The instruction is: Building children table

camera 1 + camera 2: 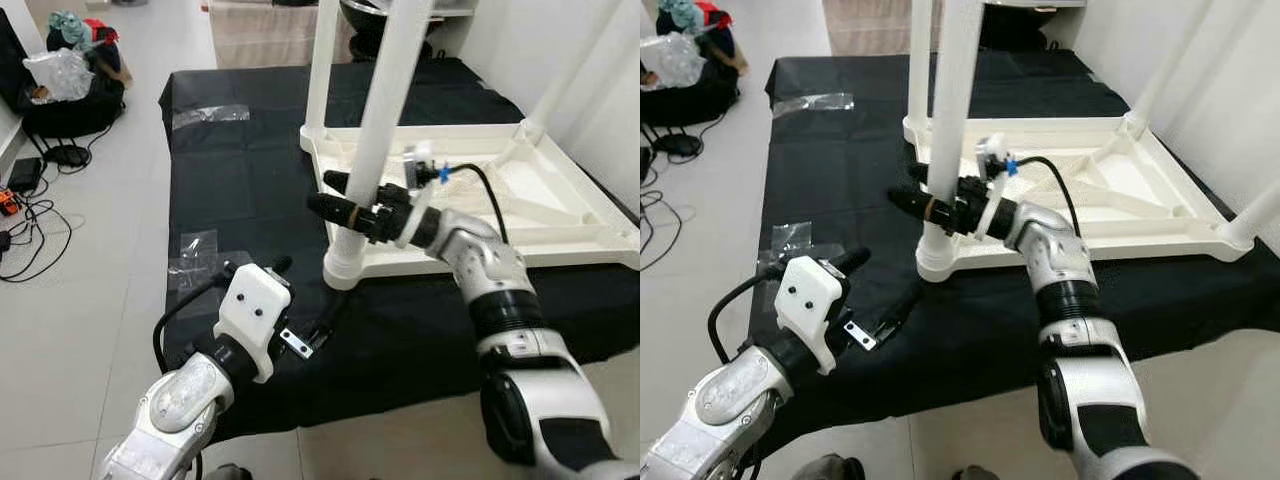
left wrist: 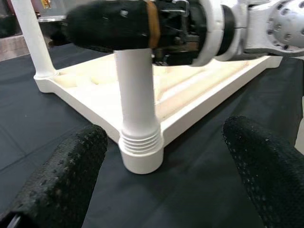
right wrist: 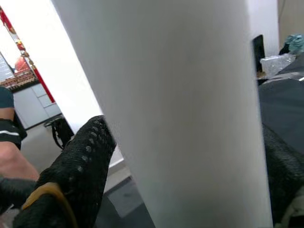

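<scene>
Bright, even indoor light fills both eye views, sharp throughout. The white table leg (image 3: 175,114) is shaded and soft in the right wrist view; the left tool's fingers (image 2: 57,180) blur close-up.

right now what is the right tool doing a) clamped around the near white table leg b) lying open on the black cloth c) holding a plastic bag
a: the right tool has a black finger on each side of the near table leg, closed around it.

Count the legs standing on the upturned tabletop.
4, one per corner: near-left leg, clamped by the right gripper; far-left leg; far-right leg; near-right leg, cut off by the frame edge.
</scene>
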`<state>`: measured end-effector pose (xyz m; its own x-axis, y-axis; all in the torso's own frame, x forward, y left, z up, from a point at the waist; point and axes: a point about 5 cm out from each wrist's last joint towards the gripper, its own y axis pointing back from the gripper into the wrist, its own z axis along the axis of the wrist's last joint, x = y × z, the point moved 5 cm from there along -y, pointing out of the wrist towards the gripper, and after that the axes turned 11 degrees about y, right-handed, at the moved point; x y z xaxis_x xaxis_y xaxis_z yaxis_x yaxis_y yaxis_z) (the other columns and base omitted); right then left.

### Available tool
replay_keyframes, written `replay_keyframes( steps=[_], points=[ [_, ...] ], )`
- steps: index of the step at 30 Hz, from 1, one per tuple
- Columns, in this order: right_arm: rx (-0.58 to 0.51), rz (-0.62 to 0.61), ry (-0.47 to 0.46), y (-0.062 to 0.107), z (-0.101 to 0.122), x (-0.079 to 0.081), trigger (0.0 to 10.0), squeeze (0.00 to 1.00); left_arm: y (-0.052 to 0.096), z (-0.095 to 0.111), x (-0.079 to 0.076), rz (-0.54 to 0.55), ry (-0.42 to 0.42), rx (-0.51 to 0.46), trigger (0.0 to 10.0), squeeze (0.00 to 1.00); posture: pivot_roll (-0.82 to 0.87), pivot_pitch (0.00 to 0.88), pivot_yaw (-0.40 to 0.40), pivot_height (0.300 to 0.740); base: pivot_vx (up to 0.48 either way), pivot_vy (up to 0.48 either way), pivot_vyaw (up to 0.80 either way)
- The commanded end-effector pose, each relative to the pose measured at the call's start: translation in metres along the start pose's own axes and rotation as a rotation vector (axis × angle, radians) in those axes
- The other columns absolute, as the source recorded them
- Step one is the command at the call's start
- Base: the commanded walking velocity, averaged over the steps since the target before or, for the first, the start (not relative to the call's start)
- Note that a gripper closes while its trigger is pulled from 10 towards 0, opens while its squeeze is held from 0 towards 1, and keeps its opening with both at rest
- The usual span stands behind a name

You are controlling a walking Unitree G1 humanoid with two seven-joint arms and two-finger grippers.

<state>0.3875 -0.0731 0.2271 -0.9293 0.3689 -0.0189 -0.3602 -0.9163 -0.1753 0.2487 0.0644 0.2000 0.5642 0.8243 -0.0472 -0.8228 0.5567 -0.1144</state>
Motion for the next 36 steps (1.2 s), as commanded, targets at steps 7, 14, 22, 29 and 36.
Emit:
replay_keyframes(
  steps=[7,14,22,29,36],
  points=[
    [-0.013,0.055,0.014,-0.005,0.0,0.007,0.0,0.0,0.0,-0.001,-0.002,-0.003,-0.002,0.007,10.0,0.0,0.1,0.099,-0.079,0.74,0.0,0.0,0.0],
    [-0.007,-0.499,0.136,0.018,0.0,-0.047,0.0,0.0,-0.001,-0.002,-0.002,-0.002,0.001,0.007,10.0,0.0,0.09,0.093,-0.079,0.74,0.0,0.0,0.0],
    [0.134,-1.142,0.222,0.077,-0.006,-0.078,0.0,0.0,-0.003,-0.005,-0.002,-0.009,-0.001,0.011,10.0,0.0,0.08,0.087,-0.069,0.74,0.0,0.0,0.0],
    [0.164,-1.577,0.241,0.117,-0.005,-0.066,0.0,0.0,-0.006,-0.003,-0.002,-0.012,-0.004,0.002,10.0,0.0,0.08,0.078,-0.069,0.74,0.0,0.0,0.0],
    [0.102,-1.405,0.205,0.069,-0.004,-0.058,10.0,1.0,-0.005,-0.005,-0.003,-0.006,-0.006,0.007,10.0,0.0,0.08,0.079,-0.074,0.74,0.0,0.0,0.0]
  ],
)
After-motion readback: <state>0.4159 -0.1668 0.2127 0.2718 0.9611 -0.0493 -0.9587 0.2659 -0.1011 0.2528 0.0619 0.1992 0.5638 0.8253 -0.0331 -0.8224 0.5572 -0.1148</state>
